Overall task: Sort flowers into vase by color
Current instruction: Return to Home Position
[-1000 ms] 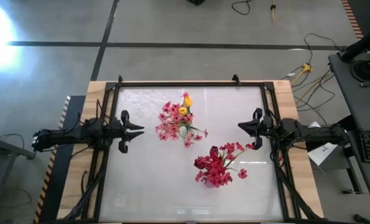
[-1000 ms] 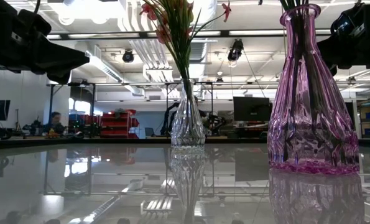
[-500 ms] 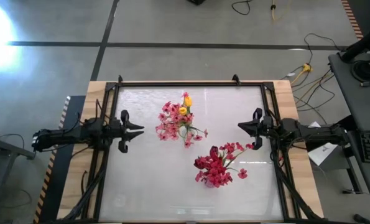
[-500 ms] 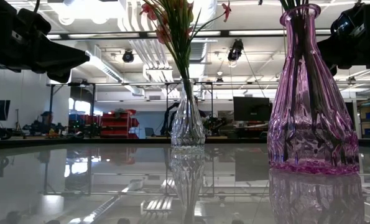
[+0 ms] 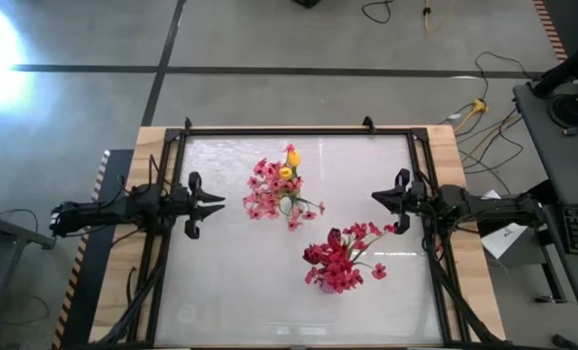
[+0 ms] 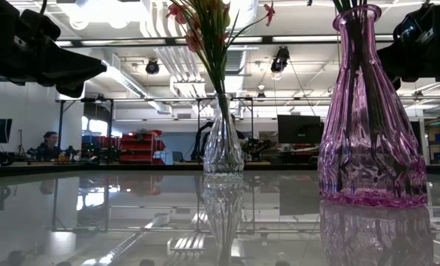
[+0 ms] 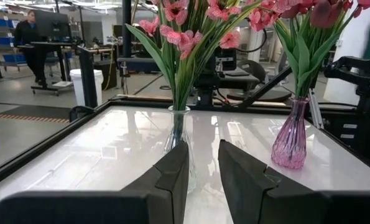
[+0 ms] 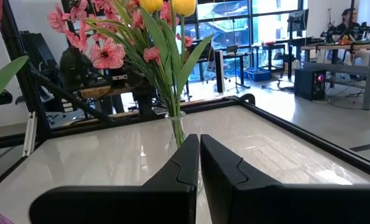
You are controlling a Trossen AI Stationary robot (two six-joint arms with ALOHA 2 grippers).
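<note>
A clear glass vase (image 5: pixel 287 199) stands on its base at mid-table, holding pink blossom sprays and yellow tulips (image 5: pixel 289 161). A pink glass vase (image 5: pixel 332 282) stands nearer the near edge, filled with red sprays and dark red buds (image 5: pixel 339 255). My left gripper (image 5: pixel 221 202) hovers left of the clear vase (image 7: pixel 177 127), fingers slightly apart and empty. My right gripper (image 5: pixel 375 197) hovers right of it (image 8: pixel 176 127), fingers together. In the low view both vases (image 6: pixel 223 151) (image 6: pixel 371 125) show with stems inside.
A dark frame rail (image 5: pixel 298 130) borders the glossy white tabletop. Bare table lies between each gripper and the vases and along the near edge. The right arm (image 7: pixel 359 81) shows beyond the pink vase (image 7: pixel 290 140). People stand far off in the room behind.
</note>
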